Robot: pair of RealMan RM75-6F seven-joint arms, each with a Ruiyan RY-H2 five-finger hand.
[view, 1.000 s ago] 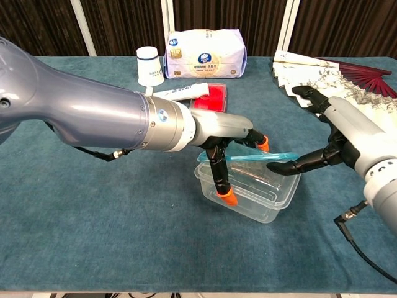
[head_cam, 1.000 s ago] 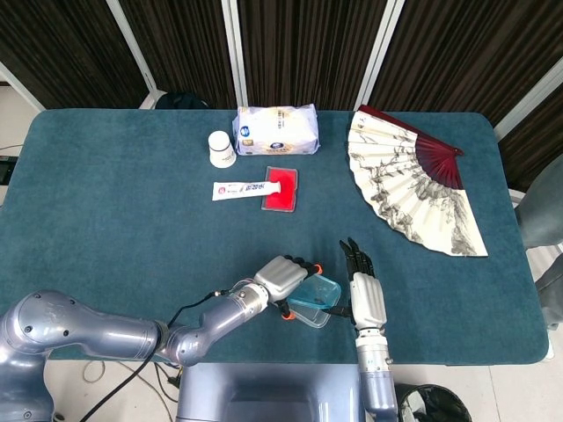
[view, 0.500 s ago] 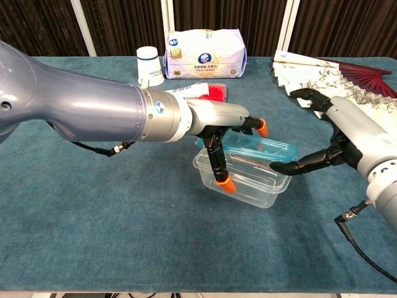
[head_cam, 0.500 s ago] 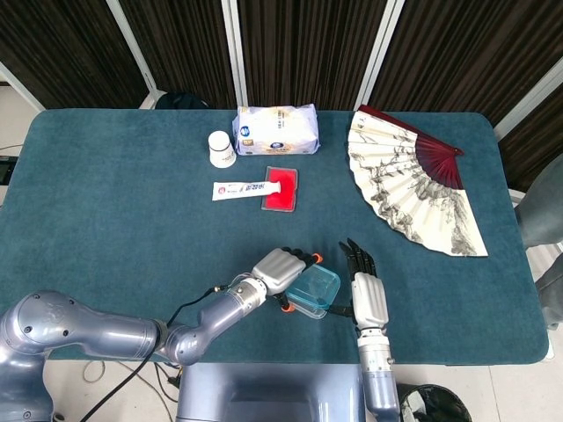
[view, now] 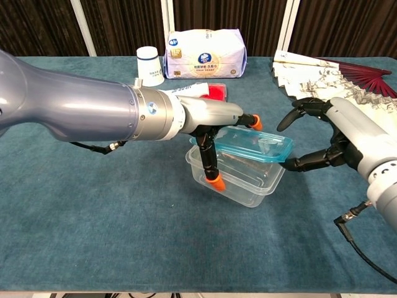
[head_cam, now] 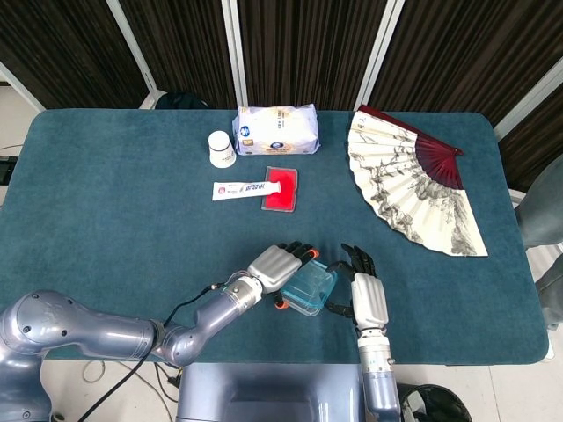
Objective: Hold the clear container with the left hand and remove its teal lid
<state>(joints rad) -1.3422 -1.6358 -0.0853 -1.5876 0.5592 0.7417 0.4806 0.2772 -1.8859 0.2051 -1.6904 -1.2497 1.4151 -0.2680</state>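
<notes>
My left hand (view: 208, 121) reaches in from the left of the chest view and grips the clear container (view: 239, 180), which sits on the blue worktop (view: 93, 223) just below the middle of the frame. My fingers (view: 209, 164) are spread around it: one orange-tipped finger runs down its near left wall, another lies along the far side by the lid. The teal lid (view: 254, 144) lies tilted above the container, its right edge raised off the rim. My right hand (view: 338, 143) comes in from the right with one dark finger touching under that right edge and the upper one still clear of it; it is closing toward the lid but does not pinch it yet, and the contact point is hard to make out. In the head view both hands meet at the container (head_cam: 310, 290) near the lower middle of the frame. Further up the worktop lie a red pad (head_cam: 281, 188), a tube (head_cam: 244, 189), a white cup (head_cam: 221, 148), a tissue pack (head_cam: 275, 129) and, at upper right, an open fan (head_cam: 413, 180).
</notes>
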